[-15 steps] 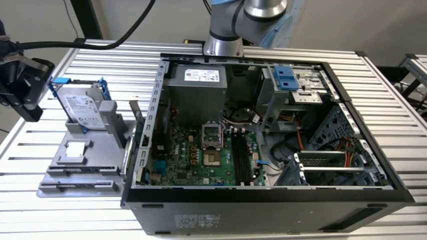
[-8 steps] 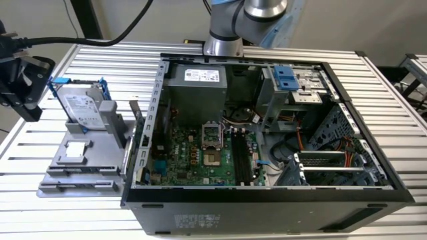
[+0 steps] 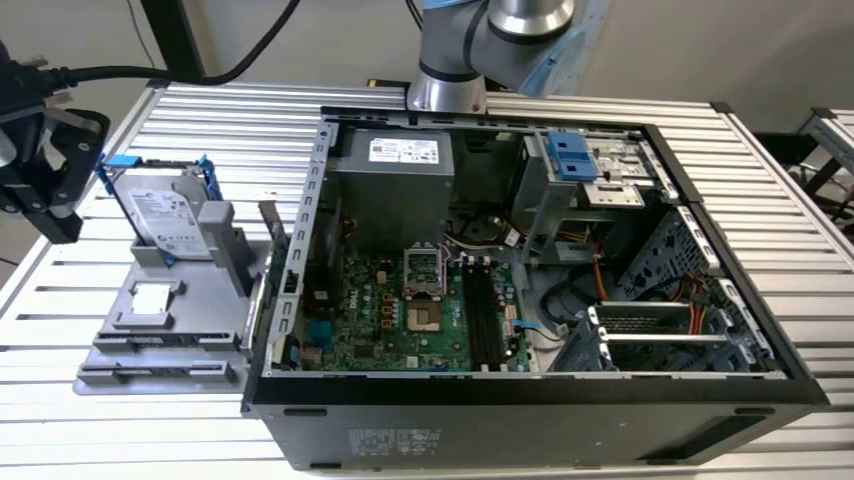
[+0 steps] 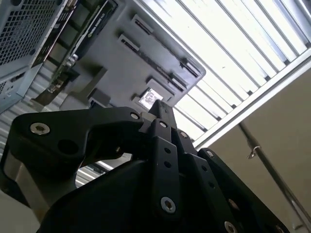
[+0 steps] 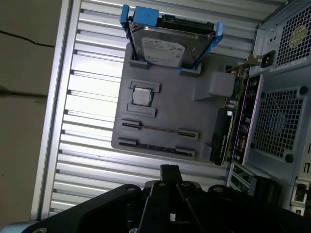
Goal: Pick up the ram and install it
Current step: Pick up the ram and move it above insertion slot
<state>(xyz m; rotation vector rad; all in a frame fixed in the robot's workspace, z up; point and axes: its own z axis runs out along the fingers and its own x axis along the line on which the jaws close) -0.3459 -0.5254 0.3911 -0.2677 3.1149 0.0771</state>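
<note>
Fixed overview cam plus two arm cams aimed at the parts tray.
Exterior view: high on the near side, tilted down into the open computer case (image 3: 534,395), mid distance, with the arm base on the far side and the grey tray (image 3: 200,325) at the exterior view's left. First wrist view: looks down past the gripper (image 5: 169,171) onto that tray and the hard drive (image 5: 167,46), fairly close. Second wrist view: tucked behind the gripper linkage, facing along it, with the tray beyond. All three views share the tray, the slatted table (image 3: 801,200) and the case's edge.

The tool (image 3: 51,195) hangs near the grey fixture (image 3: 194,318), at the exterior view's left of the open computer case (image 3: 534,410).
</note>
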